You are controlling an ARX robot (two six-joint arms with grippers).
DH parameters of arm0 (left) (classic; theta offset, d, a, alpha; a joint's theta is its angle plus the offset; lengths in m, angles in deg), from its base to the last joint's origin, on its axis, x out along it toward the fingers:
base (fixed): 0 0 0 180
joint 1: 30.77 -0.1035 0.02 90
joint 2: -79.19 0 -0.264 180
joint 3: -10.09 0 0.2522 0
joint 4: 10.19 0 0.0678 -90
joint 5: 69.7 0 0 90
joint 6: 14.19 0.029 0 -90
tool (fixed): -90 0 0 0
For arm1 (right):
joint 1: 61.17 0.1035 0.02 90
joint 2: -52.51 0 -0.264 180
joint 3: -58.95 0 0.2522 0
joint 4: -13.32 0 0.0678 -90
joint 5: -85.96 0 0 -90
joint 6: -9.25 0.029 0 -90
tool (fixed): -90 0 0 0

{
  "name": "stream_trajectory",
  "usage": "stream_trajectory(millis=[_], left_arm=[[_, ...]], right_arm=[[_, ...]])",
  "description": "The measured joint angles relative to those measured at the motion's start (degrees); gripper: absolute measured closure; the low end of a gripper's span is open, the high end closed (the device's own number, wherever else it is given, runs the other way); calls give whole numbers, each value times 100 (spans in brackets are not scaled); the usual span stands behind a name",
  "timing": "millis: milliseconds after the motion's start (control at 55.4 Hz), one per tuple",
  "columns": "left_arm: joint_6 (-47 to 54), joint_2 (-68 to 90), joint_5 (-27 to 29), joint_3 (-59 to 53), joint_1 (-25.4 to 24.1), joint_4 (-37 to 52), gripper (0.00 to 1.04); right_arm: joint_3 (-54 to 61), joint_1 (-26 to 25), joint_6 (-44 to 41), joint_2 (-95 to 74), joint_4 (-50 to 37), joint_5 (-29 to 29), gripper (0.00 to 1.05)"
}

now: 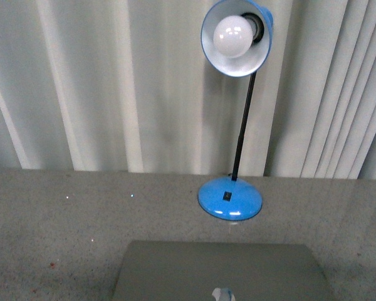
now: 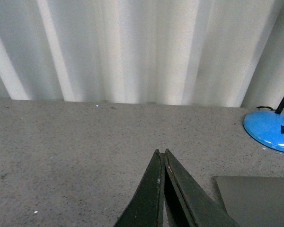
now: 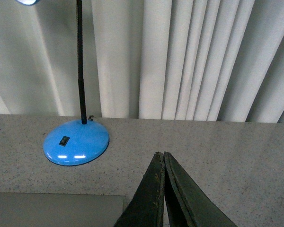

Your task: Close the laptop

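The laptop [image 1: 222, 269] was seen lying lid-down on the tabletop [image 1: 62, 219] before the blue lamp [image 1: 230, 197], seemingly already closed, while the left hand [image 2: 162, 153] and right hand [image 3: 160, 155] were held pinched together, empty, so little beyond withdrawal was judged needed.

Blue lamp [image 1: 230, 197] stands just behind laptop [image 1: 220, 271]; tabletop [image 1: 62, 219] left open.
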Motion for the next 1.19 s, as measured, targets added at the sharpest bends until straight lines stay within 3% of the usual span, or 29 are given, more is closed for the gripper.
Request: stream_trajectory(millis=[217,289,361,469,1191], left_arm=[[2,-1742,-356,-494,-352,-1252,101],[2,-2192,-426,-527,-415,-1694,101],[7,-2872,-822,-518,-715,-2459,101],[4,-3501,-861,-529,-887,-2927,101],[9,-6166,-901,-542,-905,-5357,101]], right_arm=[[579,-302,28,1547,966,-293,102],[586,-387,33,2149,1652,-415,102],[625,-649,35,2715,2098,-769,102],[710,-789,46,3252,2468,-763,102],[935,-798,50,6133,5029,-796,102]])
